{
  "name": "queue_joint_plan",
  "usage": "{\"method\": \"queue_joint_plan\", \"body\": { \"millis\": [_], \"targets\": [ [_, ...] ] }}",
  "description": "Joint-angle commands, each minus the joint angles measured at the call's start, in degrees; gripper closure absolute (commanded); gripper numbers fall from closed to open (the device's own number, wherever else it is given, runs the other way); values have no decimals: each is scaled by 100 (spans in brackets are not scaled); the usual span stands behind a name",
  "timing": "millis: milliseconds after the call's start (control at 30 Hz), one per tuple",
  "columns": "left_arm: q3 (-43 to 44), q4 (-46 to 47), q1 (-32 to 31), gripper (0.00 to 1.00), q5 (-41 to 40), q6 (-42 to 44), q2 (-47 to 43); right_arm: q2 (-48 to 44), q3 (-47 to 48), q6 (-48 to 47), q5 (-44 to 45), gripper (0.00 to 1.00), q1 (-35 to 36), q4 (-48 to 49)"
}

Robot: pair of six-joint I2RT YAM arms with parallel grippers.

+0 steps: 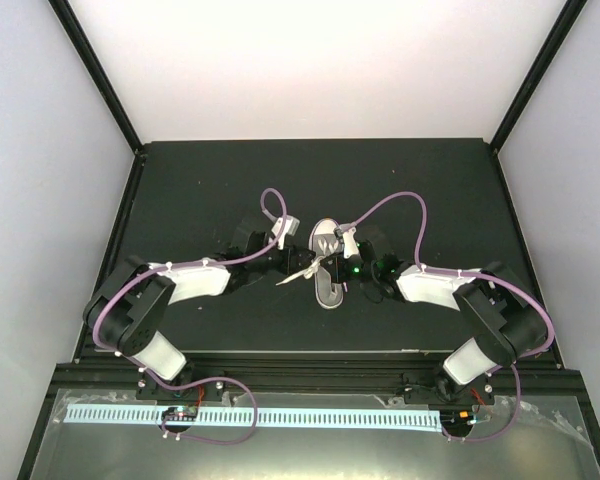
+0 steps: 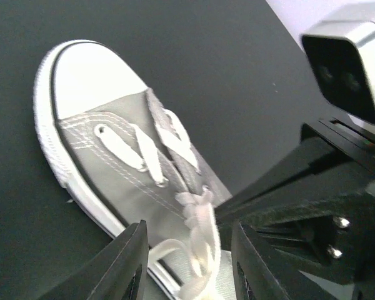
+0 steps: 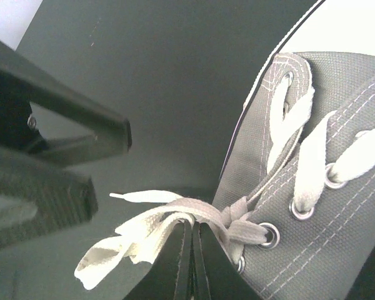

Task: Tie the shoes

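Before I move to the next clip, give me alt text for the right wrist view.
The right gripper, shut, pinches a bunch of white laces beside a grey sneaker on a dark table. The laces run through metal eyelets on the right of the frame; the left gripper looms blurred, jaws apart, at the left.

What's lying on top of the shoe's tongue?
White laces cross over it through the eyelets of the shoe, gathering into a loose bunch near the top. What lies beneath is partly covered.
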Motion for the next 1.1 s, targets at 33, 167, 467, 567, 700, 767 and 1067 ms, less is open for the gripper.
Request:
{"method": "queue_joint_plan", "body": {
  "millis": [33, 167, 467, 567, 700, 767, 1067],
  "targets": [
    [159, -205, 201, 62, -324, -304, 12, -33, -47, -22, 216, 98, 4, 176],
    [504, -600, 234, 64, -217, -335, 301, -38, -56, -22, 224, 98, 6, 167],
    [812, -538, 231, 66, 891, -187, 835, -33, -39, -19, 224, 98, 11, 168],
    [846, -507, 227, 68, 1053, -195, 930, -40, -30, -16, 219, 98, 10, 159],
    [845, -478, 229, 69, 1077, -216, 976, -47, -21, -11, 220, 98, 10, 150],
    [847, -471, 228, 69, 1056, -231, 978, -44, -15, -13, 222, 98, 11, 150],
    [1040, -786, 236, 70, 909, -422, 1222, -46, -21, -15, 216, 98, 5, 149]
  ]
}}
